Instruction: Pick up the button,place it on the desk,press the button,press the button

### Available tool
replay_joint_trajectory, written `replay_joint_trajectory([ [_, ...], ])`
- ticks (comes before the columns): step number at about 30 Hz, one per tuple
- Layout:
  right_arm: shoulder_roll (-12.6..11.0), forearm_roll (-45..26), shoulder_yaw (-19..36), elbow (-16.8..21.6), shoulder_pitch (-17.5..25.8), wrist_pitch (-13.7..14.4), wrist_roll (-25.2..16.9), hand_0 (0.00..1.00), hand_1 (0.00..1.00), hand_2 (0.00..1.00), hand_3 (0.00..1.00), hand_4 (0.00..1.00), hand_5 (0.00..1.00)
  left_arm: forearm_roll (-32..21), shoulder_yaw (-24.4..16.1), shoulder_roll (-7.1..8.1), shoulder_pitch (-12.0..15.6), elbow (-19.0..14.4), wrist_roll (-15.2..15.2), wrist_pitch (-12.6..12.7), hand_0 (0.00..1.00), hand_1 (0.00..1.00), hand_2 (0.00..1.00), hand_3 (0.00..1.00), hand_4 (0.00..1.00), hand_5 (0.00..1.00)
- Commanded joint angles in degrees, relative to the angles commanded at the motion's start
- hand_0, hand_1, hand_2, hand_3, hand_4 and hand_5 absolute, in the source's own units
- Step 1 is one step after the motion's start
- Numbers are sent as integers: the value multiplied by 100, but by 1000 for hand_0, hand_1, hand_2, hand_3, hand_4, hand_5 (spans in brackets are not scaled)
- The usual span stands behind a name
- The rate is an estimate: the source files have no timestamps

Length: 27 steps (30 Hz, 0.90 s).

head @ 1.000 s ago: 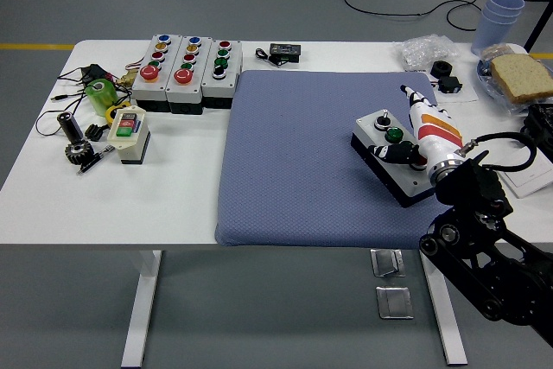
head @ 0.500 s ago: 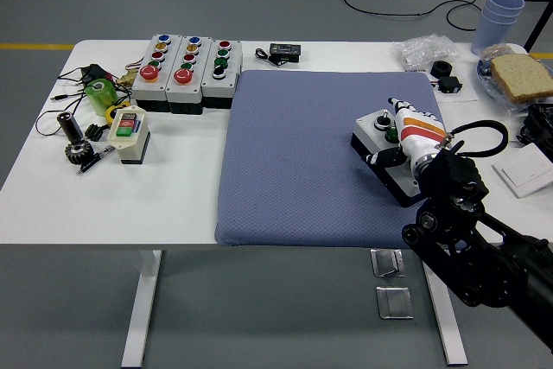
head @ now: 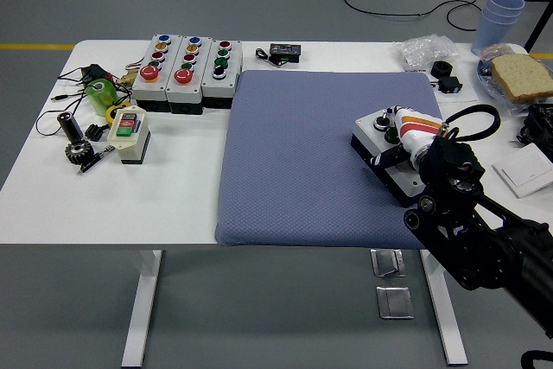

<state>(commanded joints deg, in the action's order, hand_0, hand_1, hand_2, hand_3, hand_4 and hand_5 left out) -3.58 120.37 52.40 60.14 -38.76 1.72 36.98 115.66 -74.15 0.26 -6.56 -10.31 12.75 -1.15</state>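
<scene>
On the table, head view: a white table (head: 104,205) is carrying a blue-grey mat (head: 302,162) across its middle.
Far right containers: a stack of pale blue cups (head: 499,13) is standing at the table's far right corner; what is inside cannot be told. Just nearer, a plate (head: 484,71) is holding a slice of bread (head: 522,75), and a clear plastic bag (head: 423,49) is lying beside it, its contents unclear.
Far left boxes: three grey control boxes (head: 186,71) are sitting side by side, touching, each showing a column of coloured buttons. Near them a small cream switch box (head: 128,131) is lying with a red and a green key on top.
Button box: the task's button box (head: 389,157) is resting on the mat's right edge, turned at an angle; it is a light grey lid on a black base, showing a black knob and a green button.
Right hand: the right hand (head: 406,134), white with orange and red stripes, is lying over the box top, fingers pressing down onto it around the green button; whether they are curling or flat cannot be told.
Left hand: not appearing.
</scene>
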Motion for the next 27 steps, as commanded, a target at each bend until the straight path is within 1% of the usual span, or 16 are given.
replay_joint_trajectory([
  [2,6,-58,62,-18,8,-19,0,767,765,914,917,988,255,4,1,-1,0,0,1,-1,653,637,658,560,327,847],
  [3,6,-73,82,-24,12,-32,0,750,747,895,929,981,254,6,1,-2,0,0,1,-2,653,638,657,558,329,851],
  [8,-32,-164,209,-69,49,-154,0,750,747,895,929,981,254,-4,4,-3,-2,0,0,1,653,638,657,558,329,851],
  [9,-42,-175,223,-78,53,-176,0,669,671,843,928,975,251,-11,8,-2,-3,0,-1,2,653,637,657,558,329,849],
  [13,-63,-235,234,-133,48,-346,0,669,671,843,928,975,251,0,0,-2,-7,0,-2,-2,653,637,657,558,329,849],
  [14,-65,-265,227,-147,45,-393,0,509,533,738,878,963,241,0,-2,-1,-7,0,-3,-2,652,637,657,557,330,849],
  [17,-59,-292,182,-204,32,-505,0,509,533,738,878,963,241,-4,-7,-3,-7,0,-1,0,652,637,657,557,330,849],
  [20,-53,-257,130,-242,18,-471,0,509,533,738,878,963,241,0,-6,-2,-9,0,-1,-3,652,637,657,557,330,849],
  [21,-53,-235,118,-249,15,-442,0,380,398,591,739,924,221,0,-7,-2,-9,0,-1,-2,653,637,657,557,330,847],
  [26,-94,-83,106,-228,-5,-225,0,380,398,591,739,924,221,9,-19,-1,-10,0,-2,-2,653,637,657,557,330,847],
  [27,-107,-79,102,-218,-7,-174,0,252,283,484,588,796,145,14,-23,-1,-10,0,-1,-2,652,636,658,558,331,848],
])
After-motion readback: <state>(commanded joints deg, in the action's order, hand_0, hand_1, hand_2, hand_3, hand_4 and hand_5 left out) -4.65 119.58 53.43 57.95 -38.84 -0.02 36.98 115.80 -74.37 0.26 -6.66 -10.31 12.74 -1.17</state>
